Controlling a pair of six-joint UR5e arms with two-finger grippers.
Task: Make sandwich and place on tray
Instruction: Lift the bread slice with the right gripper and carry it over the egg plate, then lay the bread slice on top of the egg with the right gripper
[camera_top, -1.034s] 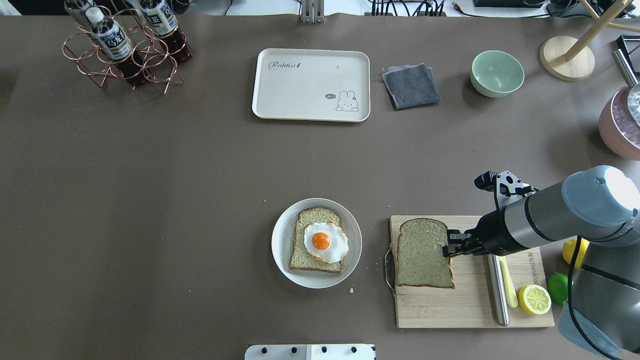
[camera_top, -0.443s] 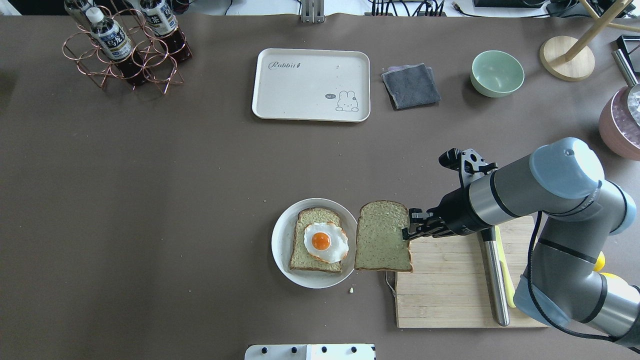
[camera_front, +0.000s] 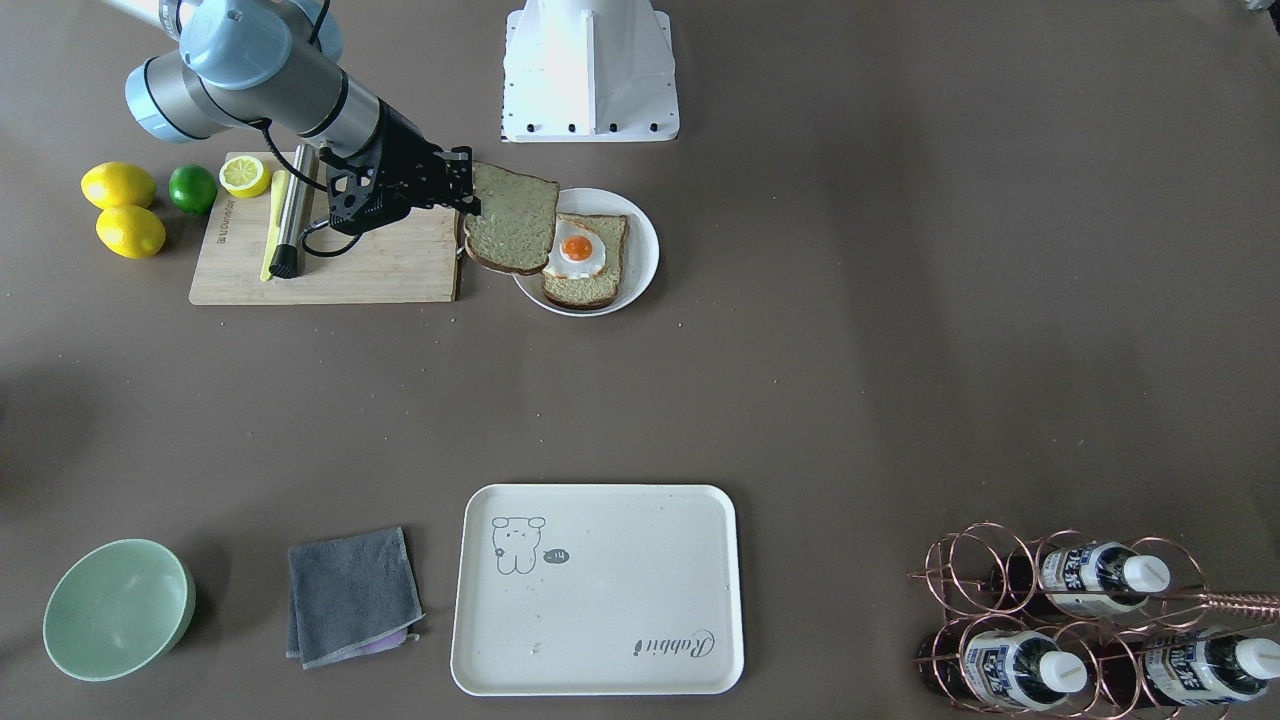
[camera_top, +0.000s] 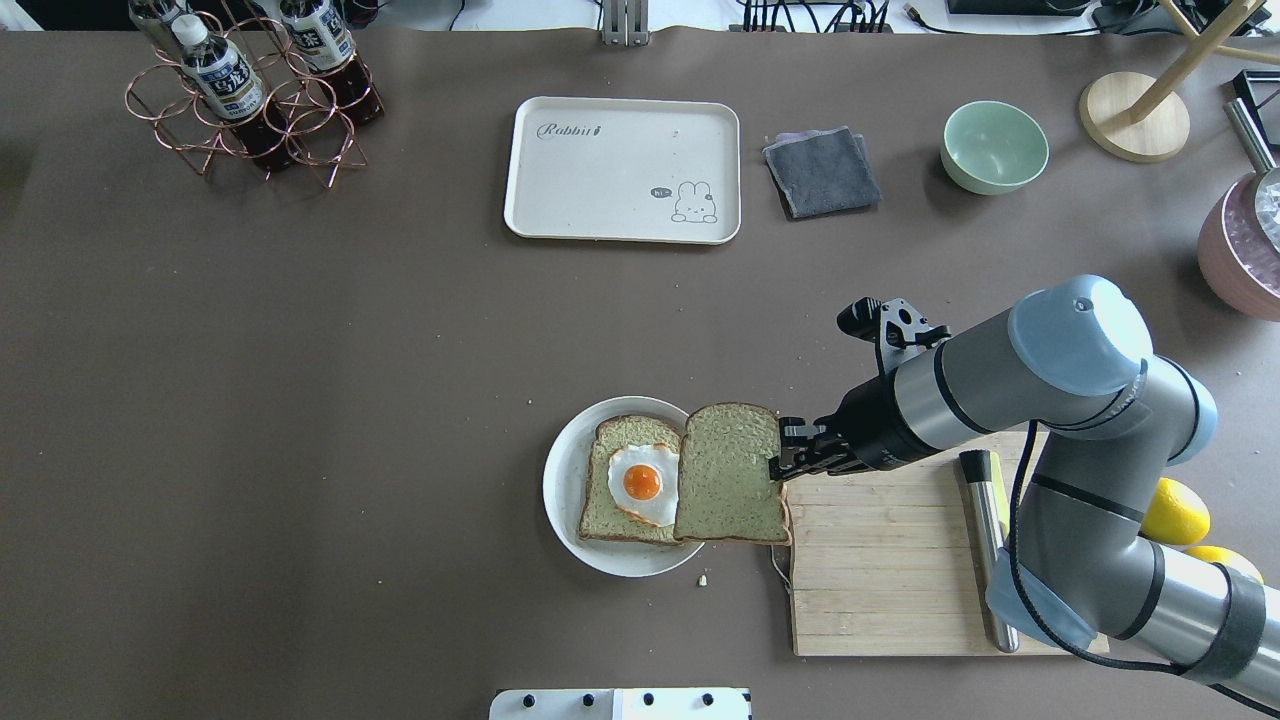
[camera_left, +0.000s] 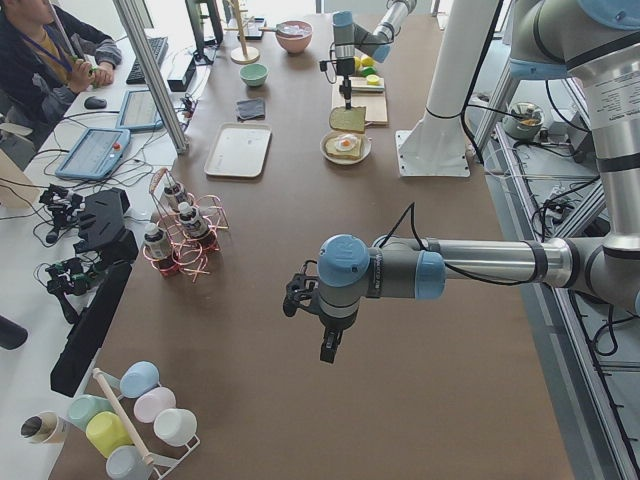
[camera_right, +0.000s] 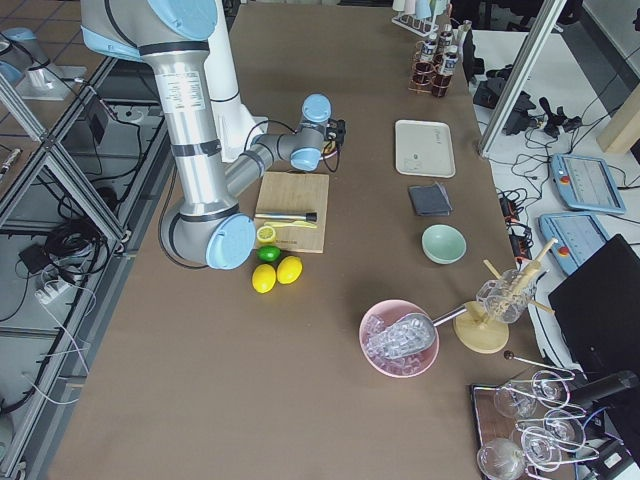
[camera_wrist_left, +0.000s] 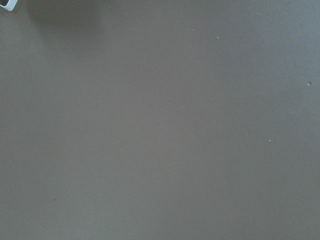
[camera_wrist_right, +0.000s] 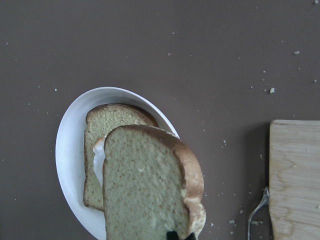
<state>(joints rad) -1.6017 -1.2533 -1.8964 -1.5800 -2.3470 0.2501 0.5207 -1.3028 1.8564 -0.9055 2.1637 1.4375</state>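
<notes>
Over the right side of the white plate (camera_top: 558, 510), the right gripper (camera_top: 778, 467) pinches one edge of the top slice (camera_top: 728, 478), which is raised and covers only part of the fried egg (camera_top: 638, 483) on the bottom slice (camera_top: 598, 505). That stack lies toward the robot's left of the gripper, and both slices run lengthwise the same way, so the next move looks like a short sideways shift before release. The bread is speckled tan, squarish and dark-crusted; the egg is glossy white with an orange yolk. The smooth cream tray (camera_top: 620, 170) lies well apart across the tabletop, no sandwich on it yet. The left gripper (camera_left: 327, 345) hangs far off; I cannot tell whether it is spread or pressed together.
</notes>
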